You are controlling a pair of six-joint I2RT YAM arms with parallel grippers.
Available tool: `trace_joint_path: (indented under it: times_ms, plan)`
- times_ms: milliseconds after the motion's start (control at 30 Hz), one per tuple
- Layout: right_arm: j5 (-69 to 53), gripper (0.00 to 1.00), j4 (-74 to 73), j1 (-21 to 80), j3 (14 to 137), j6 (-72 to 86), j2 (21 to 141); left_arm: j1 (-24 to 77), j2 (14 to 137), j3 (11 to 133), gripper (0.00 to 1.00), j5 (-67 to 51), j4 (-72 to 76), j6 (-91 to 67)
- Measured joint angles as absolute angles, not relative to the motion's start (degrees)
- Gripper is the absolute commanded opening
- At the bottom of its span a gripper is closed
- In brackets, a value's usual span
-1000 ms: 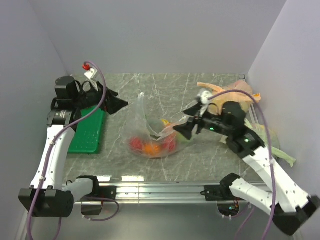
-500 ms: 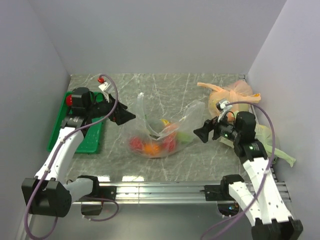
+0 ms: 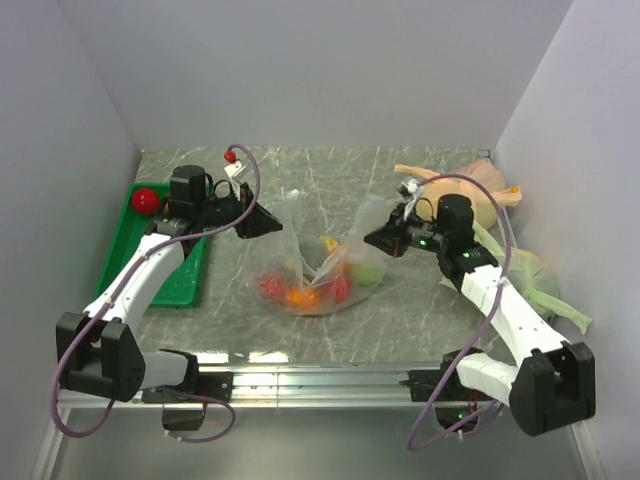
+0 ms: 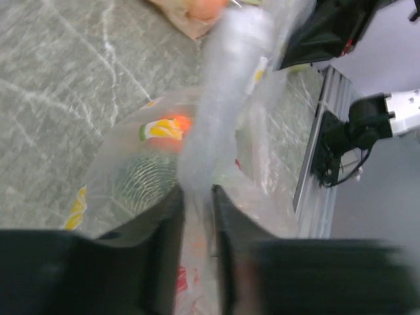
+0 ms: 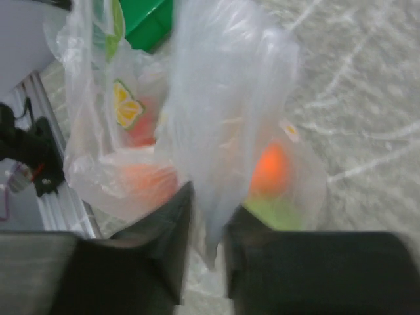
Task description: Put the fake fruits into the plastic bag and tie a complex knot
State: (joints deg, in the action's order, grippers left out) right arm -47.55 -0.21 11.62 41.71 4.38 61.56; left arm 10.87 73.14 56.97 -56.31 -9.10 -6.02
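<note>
Both arms swung in onto the plastic bag (image 3: 368, 222) | left jaws, right jaws now each clamped on its upper plastic | fake fruits (image 3: 300, 293) inside bag, mid-surface (image 3: 330, 170) | judged: tying stage starting

Grey marbled table (image 3: 330, 168): green tray (image 3: 186, 278) at left edge; orange-tinted bag (image 3: 482, 184) in far right corner; pale green bag (image 3: 531, 272) along right edge.

Left hand (image 3: 268, 222) moved in and clamped a plastic bag (image 3: 300, 250) handle, right hand (image 3: 373, 238) clamped the other
</note>
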Motion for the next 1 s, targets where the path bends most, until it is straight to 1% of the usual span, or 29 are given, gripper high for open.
trace_joint_path:
  times_ms: [33,67,133,267,467,633,767,867,900,967,1000]
  plan:
    - [-47.6,0.05,0.0,12.9,42.9,4.0,62.6,11.3,73.5,57.7,0.15,-57.0,-9.7,-5.3]
    - [-47.7,0.00,-0.1,14.3,44.1,3.9,63.6,11.8,73.7,58.6,0.12,-57.6,-10.6,-4.4]
    - [-47.6,0.00,0.0,16.8,47.1,3.2,65.7,13.1,74.0,60.9,0.06,-59.2,-12.9,-1.5]
    - [-46.8,0.00,-0.3,20.6,51.6,2.6,69.2,16.3,74.1,63.6,0.01,-61.6,-16.8,3.9]
    - [-44.8,0.00,-2.3,25.1,56.5,1.8,74.0,22.5,74.0,63.8,0.00,-62.1,-20.0,8.0]
    - [-44.5,0.00,-5.7,28.0,57.6,-0.5,75.9,24.9,74.9,64.3,0.00,-61.9,-19.4,7.7]
    - [-45.4,0.00,-8.1,28.8,57.8,-2.1,76.4,26.1,76.7,64.6,0.01,-61.2,-17.3,6.0]
    - [-46.7,0.00,-9.2,29.0,57.9,-3.0,76.5,26.9,77.8,64.6,0.01,-60.6,-13.6,1.7]
    - [-47.2,0.09,-9.8,29.0,58.0,-3.2,76.7,27.1,78.1,64.6,0.00,-60.4,-11.9,-0.1]
    - [-48.2,0.24,-10.5,29.1,58.2,-3.7,77.0,27.3,78.6,64.6,0.01,-60.1,-9.1,-2.9]
    - [-48.6,0.35,-11.0,29.0,58.2,-4.1,77.0,27.4,78.9,64.6,0.01,-60.1,-7.9,-4.2]
